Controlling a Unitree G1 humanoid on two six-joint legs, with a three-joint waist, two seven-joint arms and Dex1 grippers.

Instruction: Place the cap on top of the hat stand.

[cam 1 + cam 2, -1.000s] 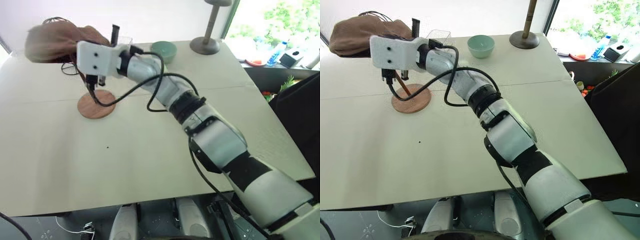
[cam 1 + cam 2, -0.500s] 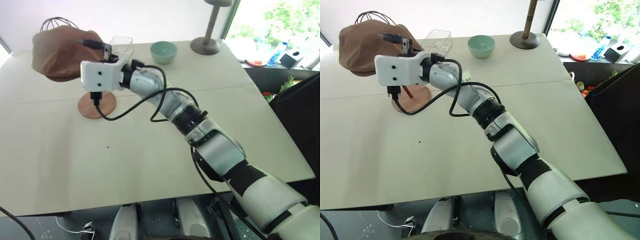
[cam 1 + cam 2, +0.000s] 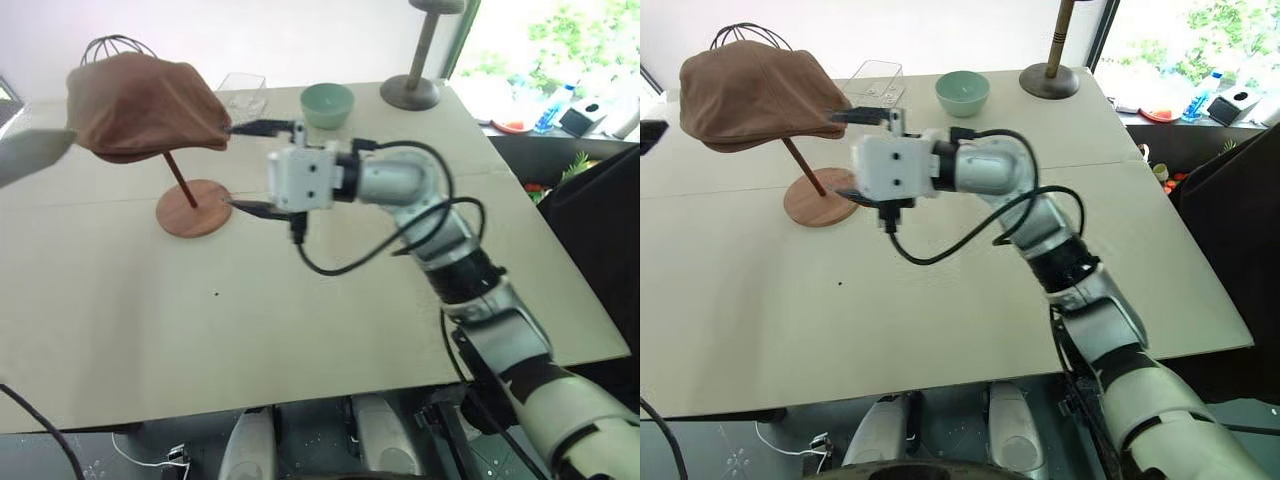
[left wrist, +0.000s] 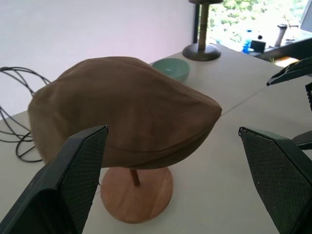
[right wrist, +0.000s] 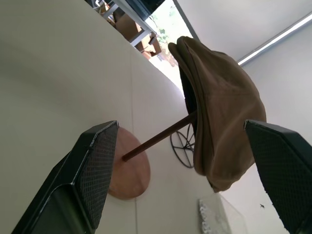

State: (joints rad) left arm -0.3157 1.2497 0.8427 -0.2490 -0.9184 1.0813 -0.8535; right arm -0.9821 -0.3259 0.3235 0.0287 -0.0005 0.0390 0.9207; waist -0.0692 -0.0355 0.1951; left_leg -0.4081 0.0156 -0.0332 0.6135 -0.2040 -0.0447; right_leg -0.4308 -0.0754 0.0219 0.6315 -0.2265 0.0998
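Closest to us, the right pincer (image 3: 250, 168) hangs level over the pale bench (image 3: 330, 330), pointing across toward the robot's left with its two black fingers spread wide apart, one above the other, and nothing between them. Just beyond those fingertips stands the hat stand (image 3: 194, 208), its round reddish wooden base flat on the bench and its thin stem slanting up and away. And there's the cap (image 3: 145, 104), draped right over the top of the stand, hiding the disc completely, its edge close to the upper fingertip but looking clear of it. Off at the left, the left pincer (image 4: 170, 180) faces the cap too, its fingers wide apart and empty, framing the cap without touching it. Now, that cap is soft brown fabric, wrinkled and sagging round the edges, so I'd call it light and floppy, nothing fragile, but ready to slide off if nudged sideways, since the disc props it up in the middle alone. Any correcting grip is best taken on the thicker folded rim nearest the pincers, pinching cloth only. The stand itself looks slender and tippy, so pushes should be gentle. Further back sit a green bowl (image 3: 327, 103), a clear tray (image 3: 243, 93), a black wire stand (image 3: 110, 46) and a taller grey stand (image 3: 412, 88).
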